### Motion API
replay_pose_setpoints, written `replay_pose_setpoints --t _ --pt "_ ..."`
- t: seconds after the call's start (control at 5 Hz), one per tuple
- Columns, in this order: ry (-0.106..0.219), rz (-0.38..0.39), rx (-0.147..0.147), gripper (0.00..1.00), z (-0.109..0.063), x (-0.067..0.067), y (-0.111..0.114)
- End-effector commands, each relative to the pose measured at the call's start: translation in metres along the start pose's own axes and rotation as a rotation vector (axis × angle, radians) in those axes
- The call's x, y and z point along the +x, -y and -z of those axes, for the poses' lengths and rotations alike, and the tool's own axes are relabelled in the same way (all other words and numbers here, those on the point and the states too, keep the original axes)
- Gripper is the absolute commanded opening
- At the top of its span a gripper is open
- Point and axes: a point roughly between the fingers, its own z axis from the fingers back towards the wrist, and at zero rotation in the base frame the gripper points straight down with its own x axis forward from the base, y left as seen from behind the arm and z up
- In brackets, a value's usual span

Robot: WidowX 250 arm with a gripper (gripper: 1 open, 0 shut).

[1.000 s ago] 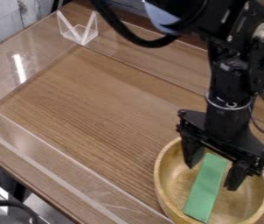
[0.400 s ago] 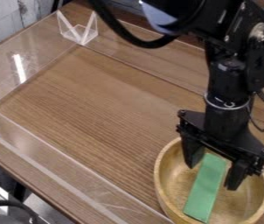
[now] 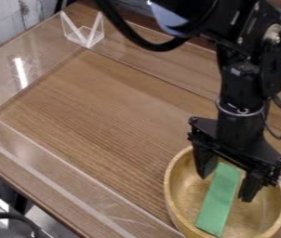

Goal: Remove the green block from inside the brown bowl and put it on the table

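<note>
One green block [image 3: 221, 203] lying in the brown bowl [image 3: 180, 191], lower right of the table [image 3: 93, 112]
Gripper [image 3: 230, 178] points straight down, fingers spread wide either side of the block's upper end; nothing gripped; contact not discernible

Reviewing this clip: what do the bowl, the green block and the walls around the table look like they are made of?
Brown bowl: apparently light wood, matte, faint grain on its thick rim.
Green block: uniform bright green, smooth and unmarked; painted wood or plastic, cannot tell which.
Walls: clear plastic, probably acrylic; see-through with bright glare streaks.
</note>
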Motion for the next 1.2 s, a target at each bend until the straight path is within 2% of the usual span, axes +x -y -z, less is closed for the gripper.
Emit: replay_pose_setpoints --t 0.0,0.4,0.6,1.0 --pt "0.034 0.003 -0.01 1.0 0.0 0.006 -0.001" --pt "0.035 0.006 -0.007 1.0 0.013 0.01 -0.003" --pt "0.036 0.004 -0.005 0.0 0.019 0.011 -0.004" --pt "-0.005 -0.014 -0.002 0.0 0.002 0.006 0.0"
